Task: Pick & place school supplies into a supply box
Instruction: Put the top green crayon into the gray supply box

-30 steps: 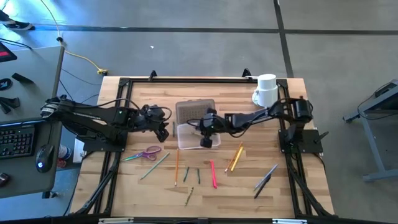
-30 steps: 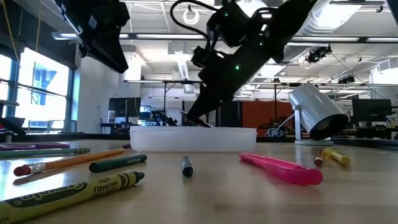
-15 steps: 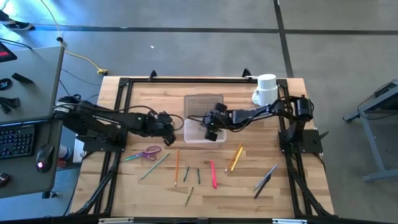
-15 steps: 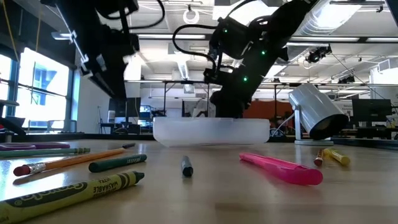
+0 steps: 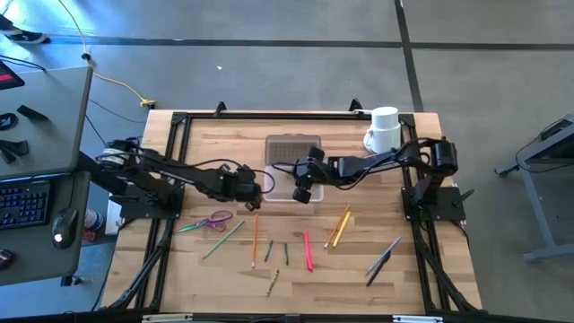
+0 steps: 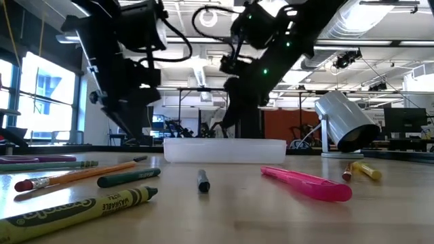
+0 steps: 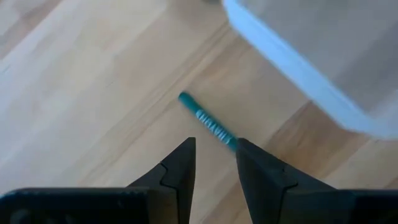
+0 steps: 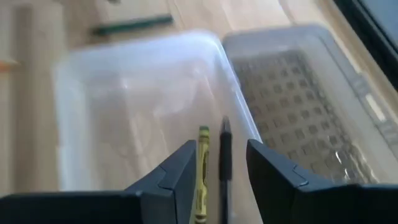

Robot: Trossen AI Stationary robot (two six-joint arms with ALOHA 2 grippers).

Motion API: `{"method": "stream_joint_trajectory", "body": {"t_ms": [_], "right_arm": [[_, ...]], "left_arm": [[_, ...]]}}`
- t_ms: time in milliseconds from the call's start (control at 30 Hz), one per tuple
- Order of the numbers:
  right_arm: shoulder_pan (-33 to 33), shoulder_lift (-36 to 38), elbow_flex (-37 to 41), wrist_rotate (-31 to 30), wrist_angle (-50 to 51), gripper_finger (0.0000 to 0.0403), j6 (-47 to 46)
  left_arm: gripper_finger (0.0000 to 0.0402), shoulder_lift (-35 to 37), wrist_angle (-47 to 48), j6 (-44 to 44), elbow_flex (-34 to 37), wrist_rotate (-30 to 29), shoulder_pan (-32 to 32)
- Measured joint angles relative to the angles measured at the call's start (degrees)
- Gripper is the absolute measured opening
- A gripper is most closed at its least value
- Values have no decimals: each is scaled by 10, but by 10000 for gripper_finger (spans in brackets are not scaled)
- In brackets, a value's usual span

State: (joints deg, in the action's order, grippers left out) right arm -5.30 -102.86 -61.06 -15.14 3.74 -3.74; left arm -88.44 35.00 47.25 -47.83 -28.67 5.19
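Note:
The supply box (image 5: 288, 184) is a clear case lying open at mid-table, its dotted lid (image 5: 291, 150) folded back flat on the far side. A yellow crayon (image 8: 203, 163) and a black pen (image 8: 224, 155) lie in it. My right gripper (image 8: 221, 144) hangs open over the box's right end (image 5: 303, 185). My left gripper (image 7: 214, 148) is open, pointing steeply down just left of the box (image 5: 254, 190), above a green crayon (image 7: 205, 118) that lies on the wood. The crayon's near end is hidden behind one finger. More school supplies lie nearer the front edge.
Purple scissors (image 5: 213, 221), an orange pencil (image 5: 255, 240), green crayons (image 5: 276, 253), a pink pen (image 5: 308, 251), orange and yellow pencils (image 5: 338, 227) and grey pens (image 5: 383, 260) lie toward the near edge. A white mug (image 5: 384, 130) stands at the far right.
My left gripper has come down and gone toward the table's right, tipping more steeply, to a spot beside the box's left end. The box has slid a little toward the right and far side. My right gripper has risen slightly over it.

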Motion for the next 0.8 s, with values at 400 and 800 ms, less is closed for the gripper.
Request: {"method": "stream_joint_trajectory", "body": {"t_ms": [400,800], "right_arm": [[5,117,0,21,19,126,18],[10,135,0,80,-6,126,17]], "left_arm": [[150,-37,-57,95,18,-23,1],[150,-44,-110,117,55,-21,1]]}}
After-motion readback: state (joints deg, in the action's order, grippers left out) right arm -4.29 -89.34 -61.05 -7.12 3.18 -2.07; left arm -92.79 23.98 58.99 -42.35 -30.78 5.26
